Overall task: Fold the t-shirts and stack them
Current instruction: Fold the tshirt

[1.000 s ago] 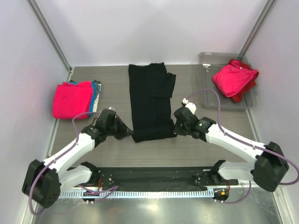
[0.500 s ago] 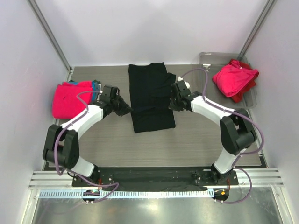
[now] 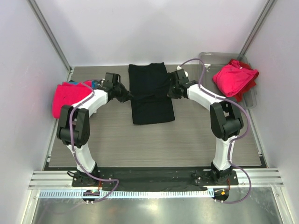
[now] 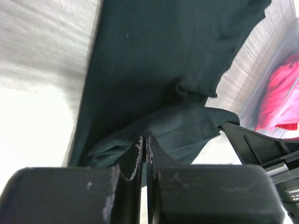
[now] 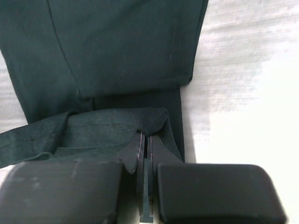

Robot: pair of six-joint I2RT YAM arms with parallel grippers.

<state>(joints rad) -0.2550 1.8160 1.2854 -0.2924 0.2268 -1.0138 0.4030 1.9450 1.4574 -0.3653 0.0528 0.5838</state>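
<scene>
The black t-shirt (image 3: pixel 150 88) lies as a long folded strip in the middle of the table. Its near end is lifted and doubled back over the rest. My left gripper (image 3: pixel 129 96) is shut on the shirt's left near corner (image 4: pixel 140 133). My right gripper (image 3: pixel 171 92) is shut on its right near corner (image 5: pixel 149 123). Both hold the hem above the strip's middle. A pink t-shirt (image 3: pixel 70 97) lies folded at far left on teal cloth (image 3: pixel 95 84). Another pink t-shirt (image 3: pixel 233 77) sits on a red one (image 3: pixel 244 93) in the tray.
A clear grey plastic tray (image 3: pixel 209 59) stands at the back right corner and shows at the right edge of the left wrist view (image 4: pixel 261 86). The enclosure's walls close the table at back and sides. A black mat (image 3: pixel 149 175) runs along the near edge.
Both grippers have moved away from the near edge toward the back, carrying the black shirt's near end up over the strip. The visible strip is shorter now.
</scene>
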